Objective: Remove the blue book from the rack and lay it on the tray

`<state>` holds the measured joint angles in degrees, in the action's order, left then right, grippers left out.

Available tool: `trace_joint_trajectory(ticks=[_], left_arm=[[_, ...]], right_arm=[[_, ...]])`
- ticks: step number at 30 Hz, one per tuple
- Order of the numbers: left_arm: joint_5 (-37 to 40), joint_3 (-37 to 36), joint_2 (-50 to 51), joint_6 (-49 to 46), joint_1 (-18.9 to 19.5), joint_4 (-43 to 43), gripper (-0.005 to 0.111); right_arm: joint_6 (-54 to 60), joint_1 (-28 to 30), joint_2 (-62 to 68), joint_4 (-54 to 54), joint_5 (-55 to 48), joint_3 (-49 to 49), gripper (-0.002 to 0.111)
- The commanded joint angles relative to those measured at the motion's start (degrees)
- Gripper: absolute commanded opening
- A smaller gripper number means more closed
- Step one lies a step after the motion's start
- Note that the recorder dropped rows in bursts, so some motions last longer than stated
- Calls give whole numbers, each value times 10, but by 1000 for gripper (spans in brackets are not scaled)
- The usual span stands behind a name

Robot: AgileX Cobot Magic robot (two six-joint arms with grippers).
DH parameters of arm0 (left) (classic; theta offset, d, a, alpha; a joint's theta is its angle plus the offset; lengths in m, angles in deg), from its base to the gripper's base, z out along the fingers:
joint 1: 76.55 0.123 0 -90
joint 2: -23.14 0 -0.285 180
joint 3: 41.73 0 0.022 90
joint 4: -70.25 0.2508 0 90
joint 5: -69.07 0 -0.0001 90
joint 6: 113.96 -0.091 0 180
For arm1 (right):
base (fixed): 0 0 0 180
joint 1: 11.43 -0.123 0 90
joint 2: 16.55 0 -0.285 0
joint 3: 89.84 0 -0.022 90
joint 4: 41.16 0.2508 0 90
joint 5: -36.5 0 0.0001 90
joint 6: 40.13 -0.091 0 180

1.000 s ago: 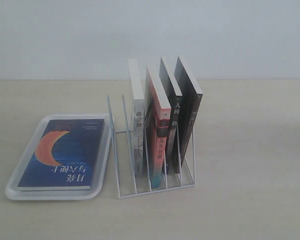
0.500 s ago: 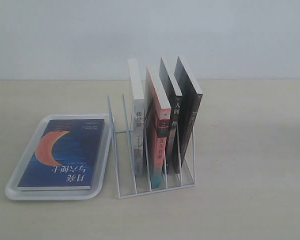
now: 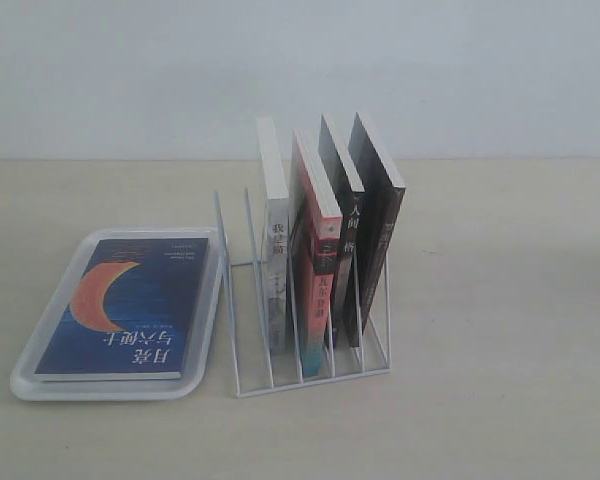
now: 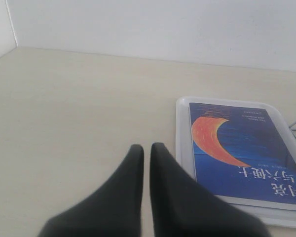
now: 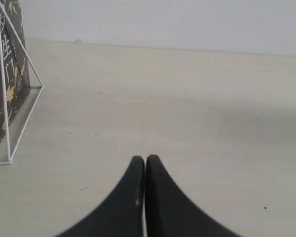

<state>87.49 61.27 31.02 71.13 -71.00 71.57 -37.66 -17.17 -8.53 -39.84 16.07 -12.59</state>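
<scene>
The blue book (image 3: 120, 305), with an orange crescent on its cover, lies flat inside the frosted white tray (image 3: 202, 360) at the left of the table. To the tray's right stands the white wire rack (image 3: 313, 382). Neither gripper shows in the exterior view. In the left wrist view my left gripper (image 4: 146, 146) is shut with nothing in it, over bare table beside the tray (image 4: 182, 143) and clear of the blue book (image 4: 241, 148). My right gripper (image 5: 145, 158) is shut and empty above bare table, apart from the rack (image 5: 9, 148).
Several books stand upright in the rack: a white-spined one (image 3: 277, 260), a red-and-teal one (image 3: 320, 275) and two black ones (image 3: 365, 240). The rack's leftmost slot holds nothing. A pale wall runs behind the table.
</scene>
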Motion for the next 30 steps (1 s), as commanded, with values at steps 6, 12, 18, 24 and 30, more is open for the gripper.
trace_joint_trajectory(ticks=[6, 12, 18, 24, 30], left_arm=[[-2, -2, -1, 4, -3, 0, 4], [-2, -2, -1, 4, -3, 0, 4], [-2, -2, -1, 4, -3, 0, 4], [-2, -2, -1, 4, -3, 0, 4], [-2, -2, -1, 4, -3, 0, 4]], right_arm=[[-9, 1, -2, -4, -2, 0, 0], [-25, 30, -2, -2, -3, 0, 0], [-33, 35, -2, -2, -4, 0, 0], [-34, 35, -2, -2, -4, 0, 0], [-35, 35, -2, 1, -4, 0, 0]])
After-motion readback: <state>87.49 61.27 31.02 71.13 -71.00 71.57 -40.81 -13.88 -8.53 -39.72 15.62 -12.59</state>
